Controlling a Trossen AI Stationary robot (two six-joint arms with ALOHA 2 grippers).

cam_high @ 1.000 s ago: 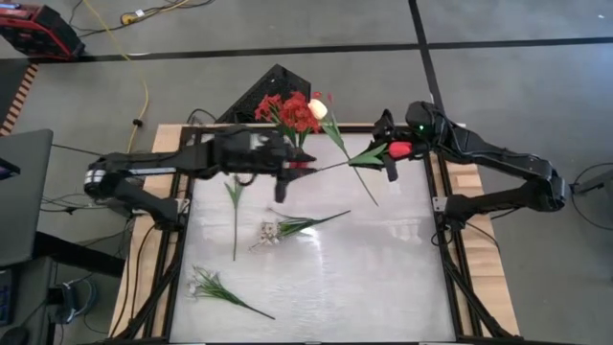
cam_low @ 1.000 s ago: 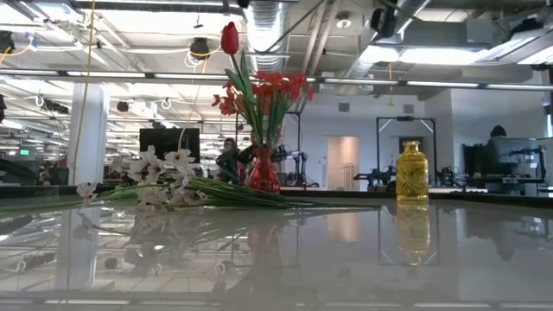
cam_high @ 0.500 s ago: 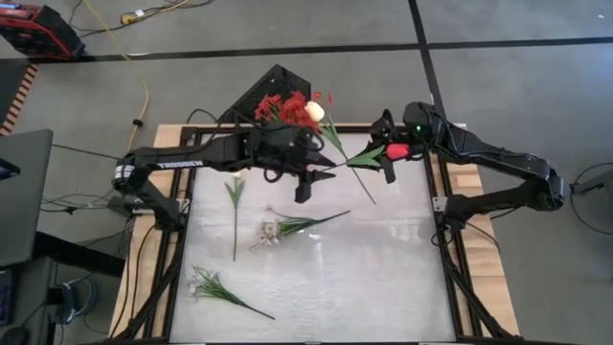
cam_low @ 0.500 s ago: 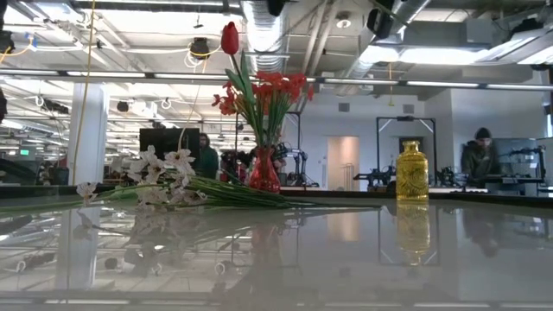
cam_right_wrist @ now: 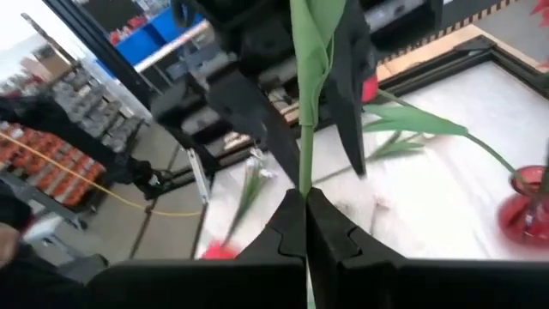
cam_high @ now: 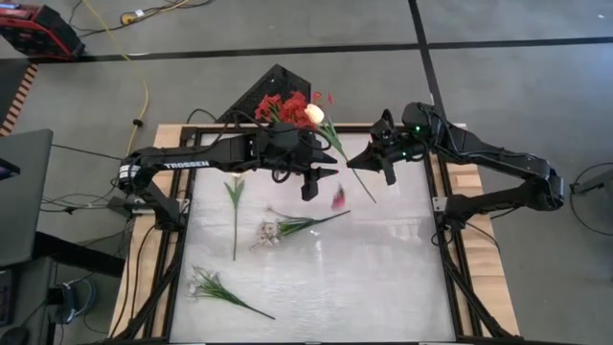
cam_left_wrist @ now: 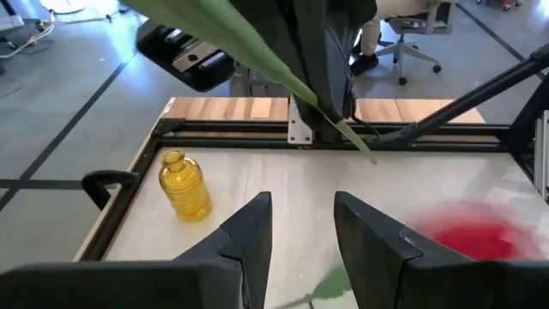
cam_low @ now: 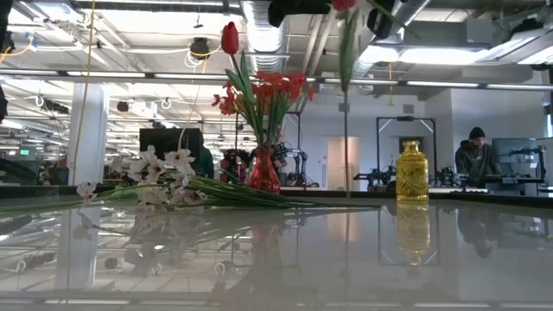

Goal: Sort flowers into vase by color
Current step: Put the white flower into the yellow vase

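Now we see the right gripper (cam_right_wrist: 304, 215) clamped shut on a white tulip's stem (cam_right_wrist: 305, 129), at two o'clock; left gripper (cam_left_wrist: 300, 232), partly open, holds nothing.

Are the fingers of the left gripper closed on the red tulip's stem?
No: in the left wrist view the left gripper is open, nothing between its fingers.

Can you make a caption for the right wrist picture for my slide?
Right gripper pinching a long thin green flower stem above the white table, red glass vase nearby.
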